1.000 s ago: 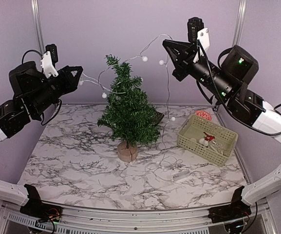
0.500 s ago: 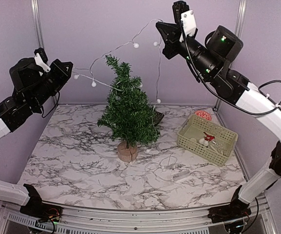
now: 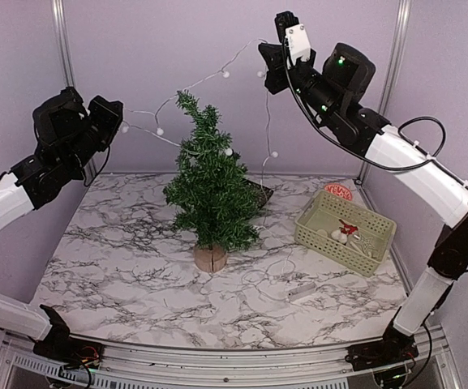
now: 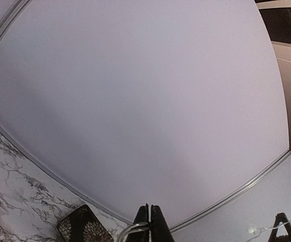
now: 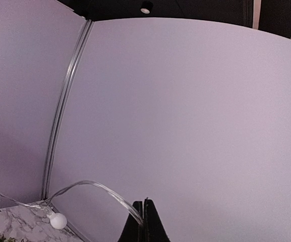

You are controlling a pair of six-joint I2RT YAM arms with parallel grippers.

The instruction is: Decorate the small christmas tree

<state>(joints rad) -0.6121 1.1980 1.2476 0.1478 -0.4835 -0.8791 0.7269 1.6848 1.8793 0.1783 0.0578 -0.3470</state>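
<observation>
Left gripper (image 3: 117, 115) and right gripper (image 3: 264, 57), high near the back wall (image 3: 177, 32), pinch a light string (image 3: 225, 74) over the small christmas tree (image 3: 212, 190).

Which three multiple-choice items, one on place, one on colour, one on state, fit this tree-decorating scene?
1. From the small christmas tree, the basket stands: A left B right C behind
2. The light string's bulbs are: A red B white C blue
3. The right tool is: A open B shut on nothing C shut on the light string
Answers: B, it sits to the tree's right in the top view; B, each bulb shows white; C, the wire runs into its closed jaws.
</observation>
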